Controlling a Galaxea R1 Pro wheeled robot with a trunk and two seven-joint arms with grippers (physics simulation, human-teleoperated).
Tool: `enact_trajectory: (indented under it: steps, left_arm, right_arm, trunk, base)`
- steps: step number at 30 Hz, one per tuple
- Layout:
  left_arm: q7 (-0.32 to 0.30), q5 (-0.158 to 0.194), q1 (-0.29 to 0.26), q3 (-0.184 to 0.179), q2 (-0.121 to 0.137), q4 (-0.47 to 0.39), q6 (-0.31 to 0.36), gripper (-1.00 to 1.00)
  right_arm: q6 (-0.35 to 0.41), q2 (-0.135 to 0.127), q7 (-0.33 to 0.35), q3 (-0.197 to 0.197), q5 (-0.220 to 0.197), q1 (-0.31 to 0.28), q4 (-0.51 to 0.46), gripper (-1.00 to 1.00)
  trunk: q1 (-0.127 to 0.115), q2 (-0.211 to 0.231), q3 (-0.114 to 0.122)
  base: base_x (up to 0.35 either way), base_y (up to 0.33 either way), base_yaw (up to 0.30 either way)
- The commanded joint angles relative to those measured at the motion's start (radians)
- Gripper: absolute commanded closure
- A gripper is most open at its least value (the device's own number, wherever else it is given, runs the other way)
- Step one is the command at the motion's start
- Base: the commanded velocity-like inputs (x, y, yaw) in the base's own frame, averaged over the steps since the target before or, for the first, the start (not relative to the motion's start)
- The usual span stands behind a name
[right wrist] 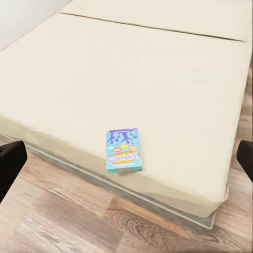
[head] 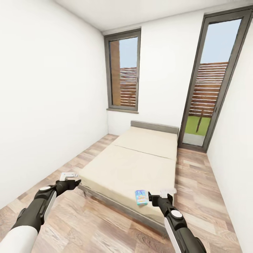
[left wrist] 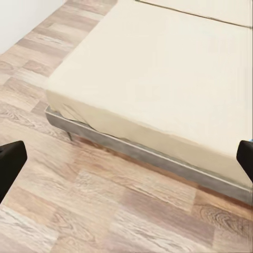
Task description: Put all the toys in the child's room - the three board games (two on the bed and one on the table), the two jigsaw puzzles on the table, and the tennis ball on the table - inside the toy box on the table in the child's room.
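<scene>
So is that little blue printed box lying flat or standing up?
Lying flat: the small blue printed cardboard box rests face-up on the cream mattress, near its foot edge.

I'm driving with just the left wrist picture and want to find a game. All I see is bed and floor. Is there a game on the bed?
Observer: Yes, a small blue board game lies flat near the foot edge of the bed.
Operator: Which gripper is nearer to it?
Observer: The right gripper, just beside it in the head view.
Operator: Is that gripper holding anything?
Observer: No, it's open and empty.
Operator: Any second game there?
Observer: No other game shows on the mattress.
</scene>
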Motion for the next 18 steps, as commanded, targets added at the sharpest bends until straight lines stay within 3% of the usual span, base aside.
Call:
enact_trajectory:
  steps: [1, 8, 18]
  left_arm:
    - [-0.009, -0.01, 0.0, 0.004, 0.0, -0.002, 0.004, -1.0]
    - [-0.009, -0.01, 0.0, 0.004, 0.0, -0.002, 0.004, -1.0]
    - [-0.009, -0.009, 0.0, 0.004, 0.0, -0.002, 0.003, -1.0]
  right_arm:
    - [0.006, 0.0, -0.006, 0.002, 0.001, 0.0, -0.001, -1.0]
    - [0.006, 0.0, -0.006, 0.002, 0.0, 0.0, -0.001, -1.0]
    - [0.006, 0.0, -0.006, 0.002, -0.001, 0.0, -0.001, -1.0]
  trunk:
    - [0.0, -0.001, 0.0]
    - [0.0, -0.001, 0.004]
    - [0.0, -0.001, 0.01]
  base:
    - [0.0, 0.0, -0.28]
    - [-0.024, 0.0, -0.28]
    - [-0.16, 0.0, -0.28]
